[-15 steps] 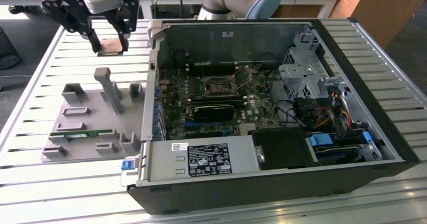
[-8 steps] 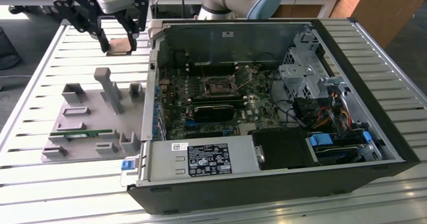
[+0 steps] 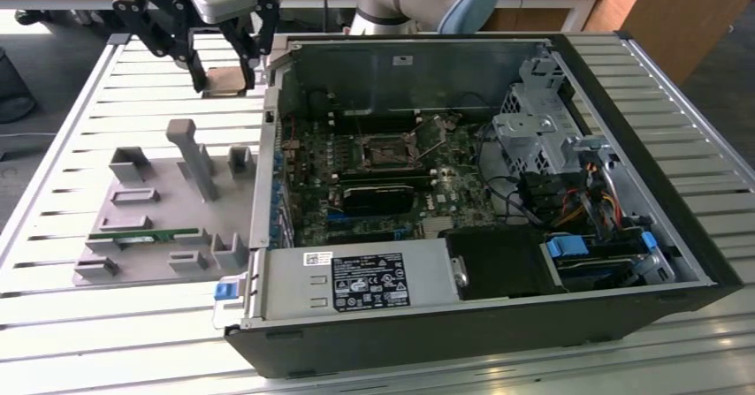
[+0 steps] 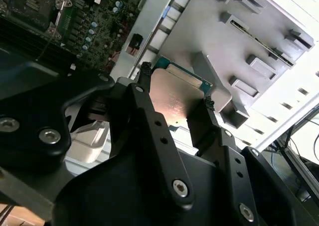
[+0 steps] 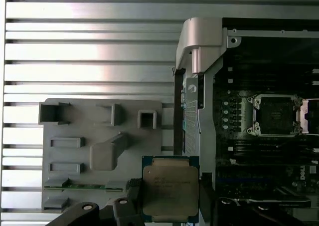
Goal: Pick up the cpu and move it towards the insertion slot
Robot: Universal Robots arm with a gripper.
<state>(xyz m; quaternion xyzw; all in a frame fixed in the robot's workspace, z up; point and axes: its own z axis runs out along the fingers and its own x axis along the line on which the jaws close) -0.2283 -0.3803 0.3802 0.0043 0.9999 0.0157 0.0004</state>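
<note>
A robotics lab: slatted aluminium workbench (image 3: 71, 130), opened computer case (image 3: 496, 218), grey fixture tray (image 3: 141, 236).

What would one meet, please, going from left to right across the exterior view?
Grey fixture tray → green memory stick resting on it → end effector with the cpu → insertion slot → drive cage

The gripper (image 4: 177, 89) hangs raised, its jaws clamped on the cpu.

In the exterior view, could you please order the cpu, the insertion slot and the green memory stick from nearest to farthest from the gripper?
1. The cpu, between the fingers of the gripper.
2. The insertion slot, inside the case, toward the exterior view's right.
3. The green memory stick, on the grey holder's near edge.
</note>
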